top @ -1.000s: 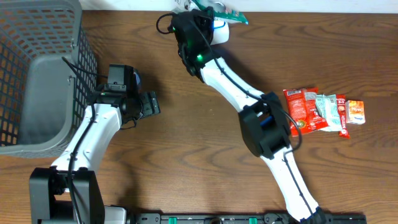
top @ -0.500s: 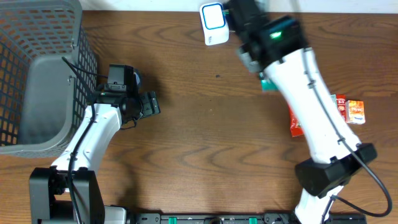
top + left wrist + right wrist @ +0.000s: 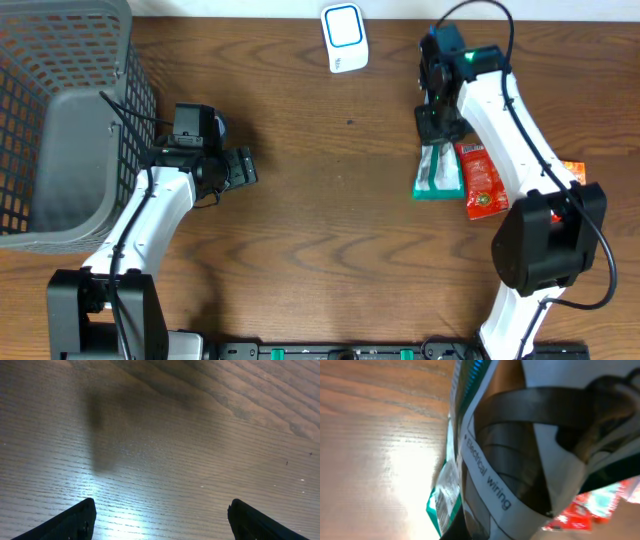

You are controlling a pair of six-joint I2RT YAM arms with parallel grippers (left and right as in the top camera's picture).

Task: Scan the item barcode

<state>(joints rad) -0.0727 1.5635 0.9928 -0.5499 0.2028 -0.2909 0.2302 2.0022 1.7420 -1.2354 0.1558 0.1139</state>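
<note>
The left gripper (image 3: 248, 167) hangs wide open over the table (image 3: 330, 230), unmoved and holding nothing. The scanner (image 3: 343, 38) now stands alone at the far edge, because the right gripper (image 3: 437, 128), pinched shut on the teal packet (image 3: 437, 175), has swung away from it (quickly, too). The teal packet now lies just beside the red packet (image 3: 482, 182), so I judge its scan pass over and a release likely next.

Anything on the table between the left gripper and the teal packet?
No. In the overhead view only bare wood of the table lies between the left gripper and the teal packet; the scanner sits farther back, off that line.
</note>
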